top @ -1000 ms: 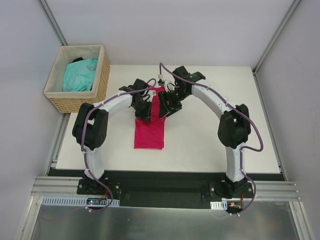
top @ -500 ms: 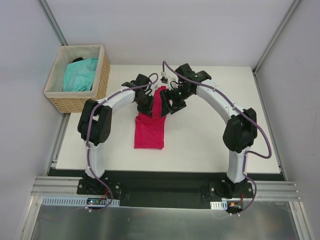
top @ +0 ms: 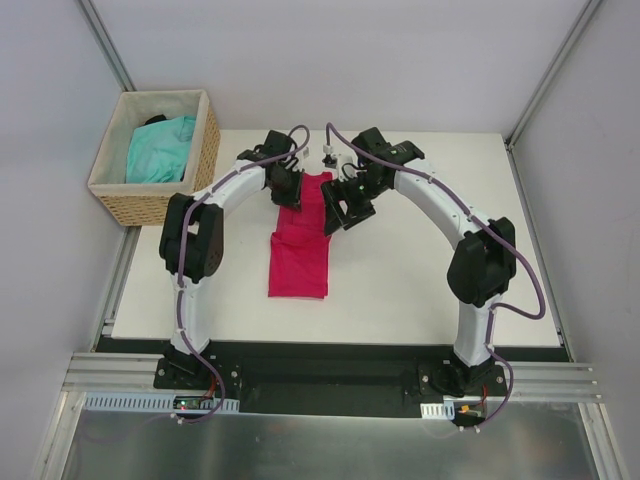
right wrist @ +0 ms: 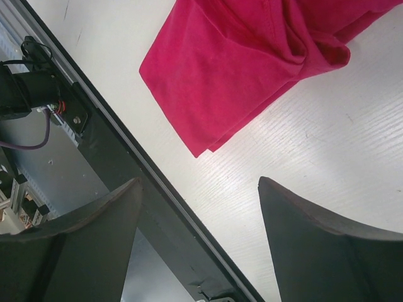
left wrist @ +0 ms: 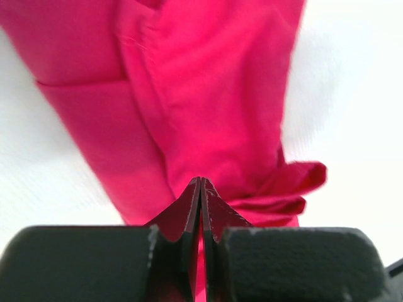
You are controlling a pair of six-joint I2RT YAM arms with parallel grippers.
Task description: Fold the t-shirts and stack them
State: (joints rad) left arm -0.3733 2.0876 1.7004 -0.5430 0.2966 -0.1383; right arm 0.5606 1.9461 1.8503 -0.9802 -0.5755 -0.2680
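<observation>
So the crimson-pink t-shirt (top: 298,255) lies as a long narrow strip mid-table (top: 420,270), far end bunched up. The left gripper (left wrist: 201,184) has its jaws shut, empty, above that fabric. The right gripper (right wrist: 198,184) hovers just beside it, jaws spread wide, nothing in them. The turquoise t-shirt (top: 160,148) sits in the wicker basket (top: 205,165) (at the table's far left corner).

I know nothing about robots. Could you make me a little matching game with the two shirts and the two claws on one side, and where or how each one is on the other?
Things:
1. crimson-pink fabric t-shirt
2. turquoise fabric t-shirt
3. left gripper
4. right gripper

Places or states:
A. fingers wide apart, holding nothing
B. bunched inside the woven wicker basket
C. lying on the white table
D. shut above pink cloth, holding nothing

Pairs: 1-C, 2-B, 3-D, 4-A.
</observation>
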